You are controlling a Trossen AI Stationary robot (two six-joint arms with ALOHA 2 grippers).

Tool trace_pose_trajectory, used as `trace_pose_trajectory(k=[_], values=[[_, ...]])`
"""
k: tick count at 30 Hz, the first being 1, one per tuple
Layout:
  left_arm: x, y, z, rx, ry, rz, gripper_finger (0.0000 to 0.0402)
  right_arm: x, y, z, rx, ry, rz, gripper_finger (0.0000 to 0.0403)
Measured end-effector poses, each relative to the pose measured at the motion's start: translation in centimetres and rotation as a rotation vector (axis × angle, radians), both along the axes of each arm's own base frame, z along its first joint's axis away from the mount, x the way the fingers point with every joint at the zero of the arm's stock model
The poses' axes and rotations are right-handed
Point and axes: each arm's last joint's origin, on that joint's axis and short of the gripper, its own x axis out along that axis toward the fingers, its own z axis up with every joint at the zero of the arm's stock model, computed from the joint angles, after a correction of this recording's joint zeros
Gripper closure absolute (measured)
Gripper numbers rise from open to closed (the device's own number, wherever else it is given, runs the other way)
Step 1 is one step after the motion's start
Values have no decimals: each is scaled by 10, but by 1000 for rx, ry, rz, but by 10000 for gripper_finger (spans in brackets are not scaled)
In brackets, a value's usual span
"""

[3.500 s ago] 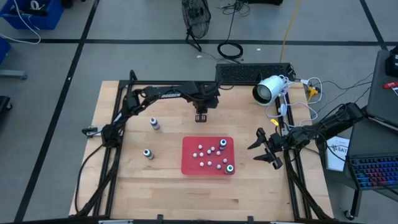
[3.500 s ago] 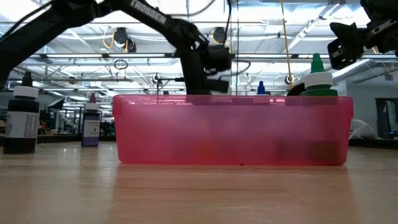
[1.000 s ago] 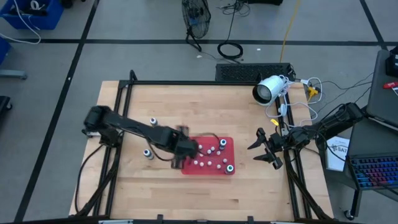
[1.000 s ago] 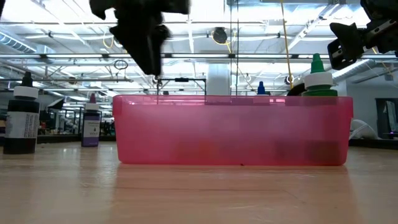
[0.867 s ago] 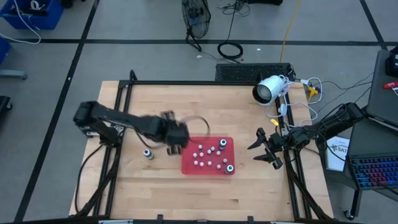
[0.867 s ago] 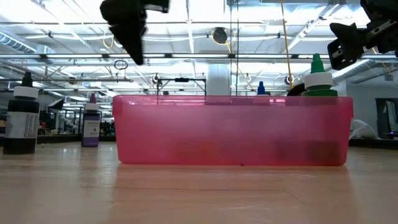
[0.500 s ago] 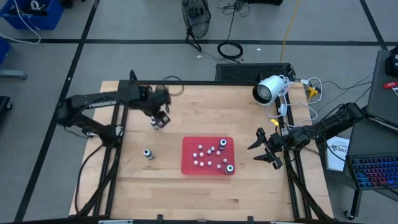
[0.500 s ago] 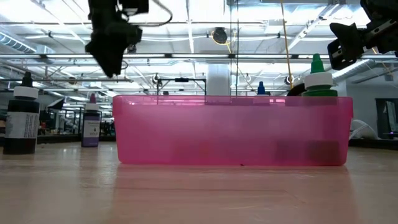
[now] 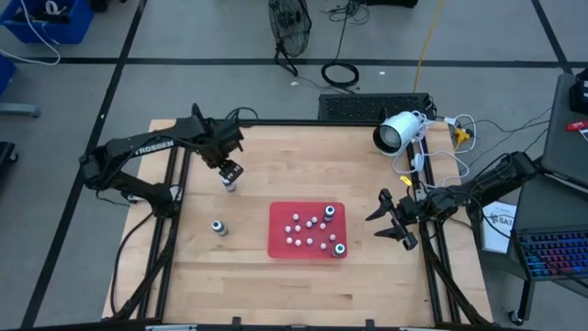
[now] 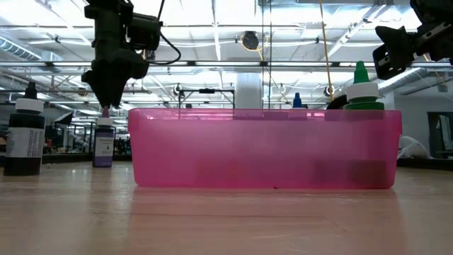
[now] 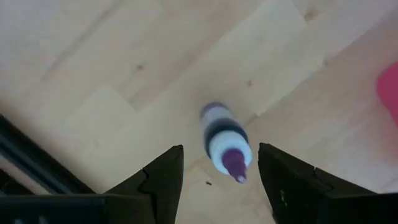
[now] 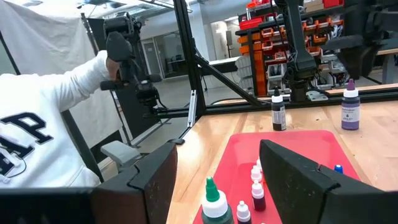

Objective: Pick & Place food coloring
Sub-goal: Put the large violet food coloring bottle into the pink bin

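Wooden table (image 9: 276, 156) is being worked by two arms. Left gripper (image 9: 230, 172) is being held open, holding nothing, directly above a purple-tipped food coloring bottle (image 11: 225, 148) standing upright on the far-left of the table, its fingers (image 11: 163, 177) straddling it from above without contact. Remaining bottles (image 9: 310, 232) are being kept in the red tray (image 9: 277, 246) mid-table; another (image 9: 219, 227) is standing left of it. Right gripper (image 9: 390, 221) is being parked open at the right edge.
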Motion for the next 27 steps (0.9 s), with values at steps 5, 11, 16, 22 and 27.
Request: trace_pose_trajectory(k=[5, 11, 16, 22, 27], values=[[3, -8, -9, -29, -5, -32, 192, 0, 0, 0, 0, 0, 0, 184], [5, -17, -20, -42, 6, -47, 192, 0, 0, 0, 0, 0, 0, 184], [5, -21, -32, -33, 7, -57, 192, 0, 0, 0, 0, -1, 0, 187], [2, -26, -54, -37, 15, -71, 192, 0, 0, 0, 0, 0, 0, 186], [-1, -27, -67, -30, 10, -92, 192, 0, 0, 0, 0, 0, 0, 188]])
